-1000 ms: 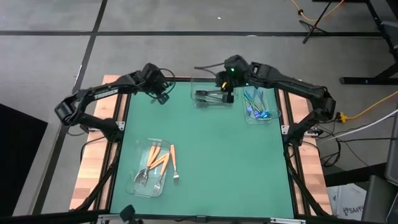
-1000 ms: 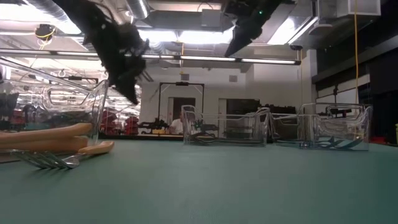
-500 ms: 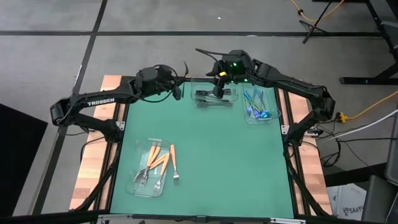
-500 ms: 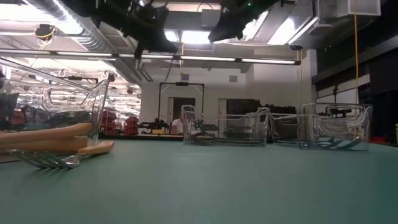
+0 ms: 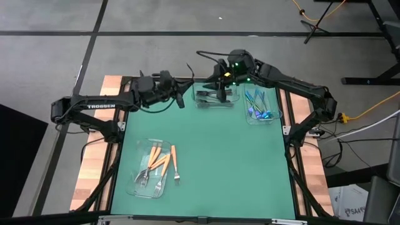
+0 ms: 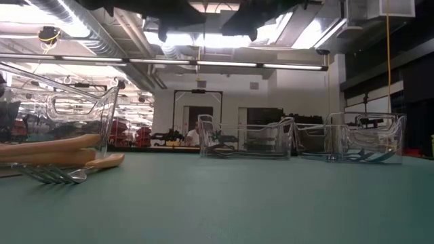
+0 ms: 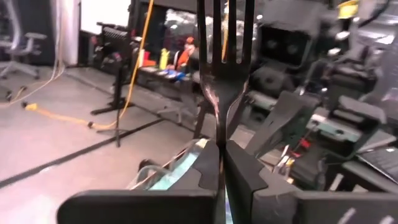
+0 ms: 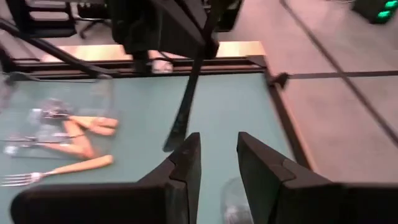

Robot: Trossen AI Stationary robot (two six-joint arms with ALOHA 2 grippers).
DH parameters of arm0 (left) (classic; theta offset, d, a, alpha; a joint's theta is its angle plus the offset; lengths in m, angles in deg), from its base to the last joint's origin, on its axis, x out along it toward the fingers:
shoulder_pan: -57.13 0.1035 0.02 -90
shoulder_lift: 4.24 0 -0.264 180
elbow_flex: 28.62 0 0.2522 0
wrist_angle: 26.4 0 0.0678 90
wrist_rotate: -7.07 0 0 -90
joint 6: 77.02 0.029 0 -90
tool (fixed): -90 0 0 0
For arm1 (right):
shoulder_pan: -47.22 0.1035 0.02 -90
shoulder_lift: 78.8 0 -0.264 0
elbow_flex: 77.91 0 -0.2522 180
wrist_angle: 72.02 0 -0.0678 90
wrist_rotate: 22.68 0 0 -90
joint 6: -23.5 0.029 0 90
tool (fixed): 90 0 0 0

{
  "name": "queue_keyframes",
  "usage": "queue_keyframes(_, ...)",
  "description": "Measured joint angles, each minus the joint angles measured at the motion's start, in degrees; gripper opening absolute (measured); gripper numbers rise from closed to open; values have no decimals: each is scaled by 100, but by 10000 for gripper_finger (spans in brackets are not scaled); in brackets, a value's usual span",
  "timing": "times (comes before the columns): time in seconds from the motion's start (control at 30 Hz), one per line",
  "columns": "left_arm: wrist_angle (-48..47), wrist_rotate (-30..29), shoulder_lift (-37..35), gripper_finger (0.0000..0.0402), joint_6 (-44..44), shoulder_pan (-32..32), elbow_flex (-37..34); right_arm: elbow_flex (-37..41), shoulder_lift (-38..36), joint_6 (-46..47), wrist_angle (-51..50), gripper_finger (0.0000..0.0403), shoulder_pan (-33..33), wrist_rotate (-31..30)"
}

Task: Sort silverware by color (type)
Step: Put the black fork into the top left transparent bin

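Black fork (image 7: 222, 68) sits pinched upright in the left gripper (image 7: 221, 163), whose fingers are pressed tight on its handle, held in the air at the far edge of the green surface (image 5: 212, 156), just beside the middle tray (image 5: 215, 98) that holds the other dark utensils. The right gripper (image 8: 214, 163) hangs over that same tray with its fingers spread partway and nothing between them. To finish this step well, the left arm should probably hold the fork out to the right gripper, let that gripper close on it, and only then release. Three clear trays are visible; four or so orange-handled forks (image 5: 160, 165) lie at the near tray (image 5: 139, 182), one (image 5: 175, 164) just outside it; several blue utensils (image 5: 255, 105) fill the far right tray (image 5: 275, 114), too tangled to count.
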Motion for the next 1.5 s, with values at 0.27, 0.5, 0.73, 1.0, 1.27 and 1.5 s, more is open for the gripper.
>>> queue_keyframes(0.27, 337, 119, -2, 2, 599, -481, 0, 0, 0, 69, 293, 95, 403, 42)
queue_keyframes(0.5, 401, 513, -2, 2, 1204, -886, 0, 0, 0, 67, 427, 95, 780, 56)
queue_keyframes(0.73, 407, 830, -2, 2, 1738, -1234, 0, 0, 2, 65, 441, 95, 1066, 417)
queue_keyframes(1.0, 367, 1135, -2, 2, 1777, -1453, 0, 0, 4, 63, 25, 95, 1079, 995)
queue_keyframes(1.27, 314, 1270, -2, 3, 1786, -1571, 0, 0, 4, 63, -5, 95, 1051, 1838)
queue_keyframes(1.5, 393, 1270, -2, 3, 1921, -1571, 0, 0, 4, 61, 394, 95, 1054, 2105)
